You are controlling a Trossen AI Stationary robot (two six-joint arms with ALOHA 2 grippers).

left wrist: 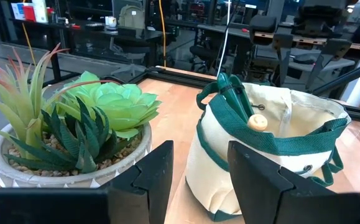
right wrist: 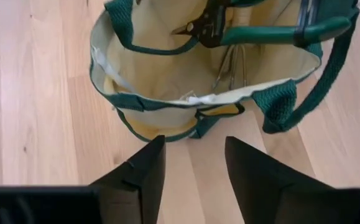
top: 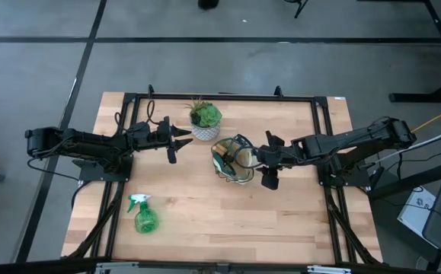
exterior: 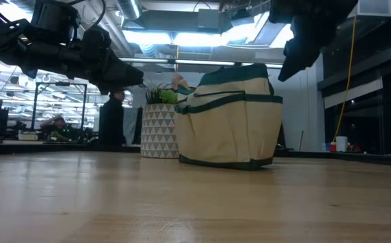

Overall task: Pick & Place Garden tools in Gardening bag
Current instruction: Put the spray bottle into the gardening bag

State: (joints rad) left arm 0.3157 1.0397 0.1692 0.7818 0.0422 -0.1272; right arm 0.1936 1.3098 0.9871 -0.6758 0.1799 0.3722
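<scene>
Gardening bag (right wrist: 167, 87), pruner (right wrist: 254, 28) partly cropped

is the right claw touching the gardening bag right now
Apart. In the right wrist view, bare table shows between the right claw and the gardening bag. The high view agrees: the right claw sits just beside the bag, with open fingers.

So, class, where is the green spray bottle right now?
In the high view the green spray bottle lies on the table's front-left part, alone, well away from the gardening bag and the potted plant, on the left arm's side.
</scene>
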